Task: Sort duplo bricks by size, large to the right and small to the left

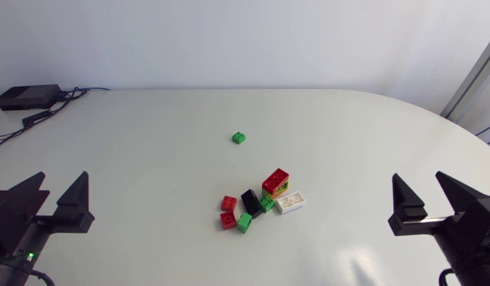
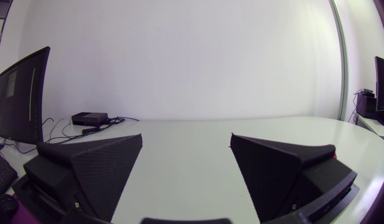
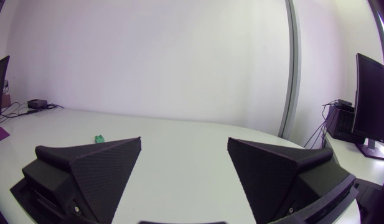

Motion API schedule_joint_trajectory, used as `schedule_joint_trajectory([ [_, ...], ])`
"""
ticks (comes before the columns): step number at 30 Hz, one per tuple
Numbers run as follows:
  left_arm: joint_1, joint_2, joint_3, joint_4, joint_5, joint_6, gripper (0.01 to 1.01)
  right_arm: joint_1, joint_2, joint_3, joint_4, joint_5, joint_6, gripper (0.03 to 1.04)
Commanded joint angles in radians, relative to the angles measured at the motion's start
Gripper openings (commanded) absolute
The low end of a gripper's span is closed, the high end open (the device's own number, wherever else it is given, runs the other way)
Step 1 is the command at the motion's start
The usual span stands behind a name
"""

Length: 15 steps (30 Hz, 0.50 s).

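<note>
Shiny plastic bricks (image 1: 251, 200) rest on a smooth table (image 1: 149, 143).

Right gripper (image 3: 184, 142): matte black, at the near edge; two broad wedge-shaped fingers (image 3: 92, 165) standing wide apart, tips pointing inward, nothing between them.
Table (image 3: 198, 127): white, smooth, curved far edge; bare surface showing in the gap between the fingers.
Green duplo brick (image 3: 99, 139): one, small, studs up, resting on the table far off to the gripper's left, beyond one finger's upper edge.
Black box (image 3: 36, 102): small, flat, at the table's far corner, with cables (image 3: 17, 109) trailing beside it.
</note>
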<state>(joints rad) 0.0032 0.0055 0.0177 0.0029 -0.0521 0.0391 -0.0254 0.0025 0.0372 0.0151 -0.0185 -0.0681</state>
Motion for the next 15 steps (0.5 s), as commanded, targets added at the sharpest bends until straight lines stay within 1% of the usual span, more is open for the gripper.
schedule_joint_trajectory([
  [1,-0.008,-0.016,-0.018,-0.001,0.009,-0.016,0.987,0.007,-0.009,-0.037,-0.021,0.003,0.008,1.0],
  [15,-0.014,-0.018,-0.018,-0.001,0.009,-0.018,0.985,0.013,-0.01,-0.037,-0.017,0.003,0.005,1.0],
])
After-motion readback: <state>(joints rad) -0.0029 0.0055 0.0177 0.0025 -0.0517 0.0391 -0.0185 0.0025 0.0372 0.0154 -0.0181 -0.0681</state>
